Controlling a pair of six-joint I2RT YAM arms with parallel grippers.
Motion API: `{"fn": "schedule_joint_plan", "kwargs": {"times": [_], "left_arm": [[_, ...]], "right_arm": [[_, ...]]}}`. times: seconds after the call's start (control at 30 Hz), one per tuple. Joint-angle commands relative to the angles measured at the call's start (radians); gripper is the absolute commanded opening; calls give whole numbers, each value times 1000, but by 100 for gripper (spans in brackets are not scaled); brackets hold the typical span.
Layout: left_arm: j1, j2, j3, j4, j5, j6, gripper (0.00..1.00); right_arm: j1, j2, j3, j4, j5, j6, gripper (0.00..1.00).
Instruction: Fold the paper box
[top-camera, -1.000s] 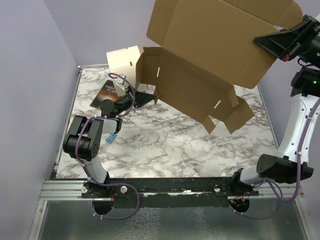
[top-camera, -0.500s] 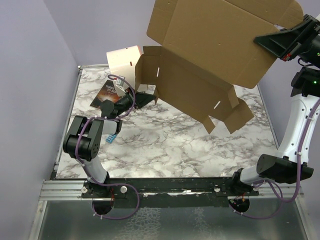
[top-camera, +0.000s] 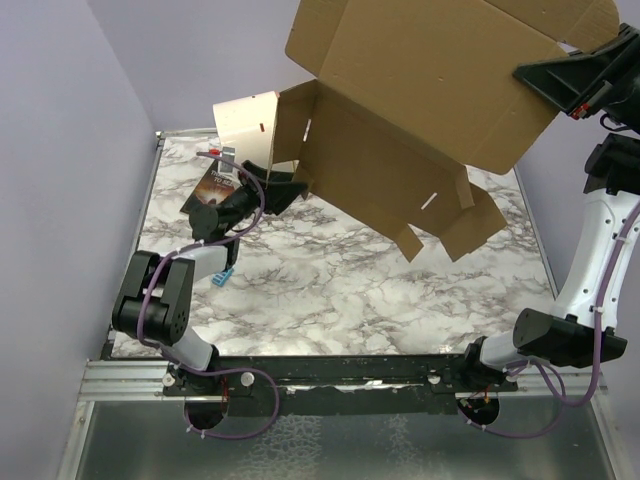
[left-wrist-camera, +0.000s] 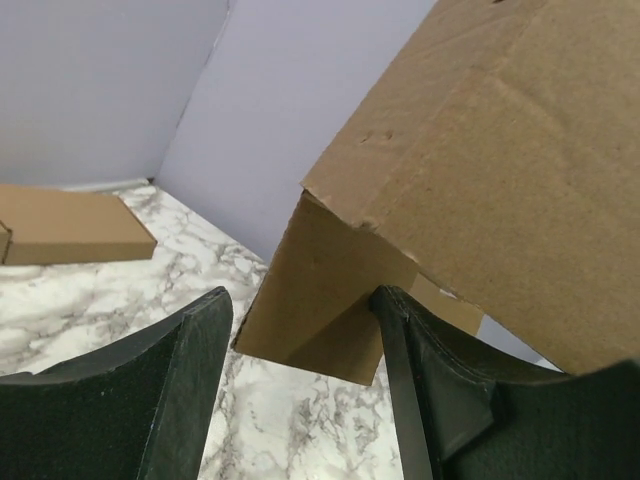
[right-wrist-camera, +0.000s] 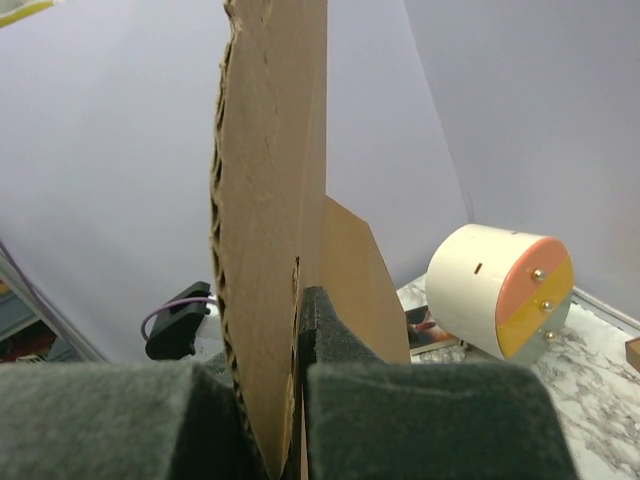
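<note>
Top external, near edge: the left arm (top-camera: 160, 300) reaches forward well above the marble table (top-camera: 330, 290). The right arm (top-camera: 600, 240) stands tall along the right side. 1 small blue object (top-camera: 225, 272) lies on the marble just beside the left forearm. Farther out, a dark booklet (top-camera: 205, 190) lies flat, partly under that arm.

Mid-table: the left gripper (top-camera: 285, 188) is held well above the marble, beside the left side flap of the paper box (top-camera: 420, 90). In the left wrist view the left gripper (left-wrist-camera: 300, 300) is spread wide with a gap between its 2 fingers. A corner of a paper box (left-wrist-camera: 480, 150) flap hangs in the gap, close to the right finger (left-wrist-camera: 440, 400); contact cannot be told.

Above the table: the paper box is off the marble, tilted, its big panel facing the overhead camera. Slotted side flaps and tabs hang down toward the table's right-centre. The right gripper (top-camera: 570, 75) grips the box's upper-right edge. In the right wrist view the right gripper (right-wrist-camera: 300, 330) is pinched tight on the cardboard sheet (right-wrist-camera: 270, 200), seen edge-on and upright.

Far side: a cream drum (right-wrist-camera: 495, 290) with an orange and yellow end lies on its side near the back wall. In the left wrist view, 1 closed brown box (left-wrist-camera: 70, 225) sits flat on the marble by the wall.
</note>
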Motion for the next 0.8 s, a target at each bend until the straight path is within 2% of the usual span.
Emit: {"fn": "schedule_joint_plan", "kwargs": {"times": [0.0,0.2,0.23,0.3,0.33,0.7,0.77], "left_arm": [[-1,-67,-6,254,-37,76,63],[-2,-116,-12,254,-48,55,61],[-1,-125,-19,254,-54,51,58],[0,-138,-34,254,-61,39,45],[0,-145,-43,254,-67,28,42],[13,-155,-55,254,-54,-127,27],[14,-160,-57,254,-56,-155,18]], "right_arm": [[-4,-3,22,45,64,48,1],[-11,-5,-14,78,76,66,1],[-13,-5,-22,84,79,70,1],[-16,-5,-36,96,82,76,1],[-17,-6,-43,101,83,78,1],[-29,-4,-88,139,95,90,1],[-30,-3,-100,143,97,92,1]]}}
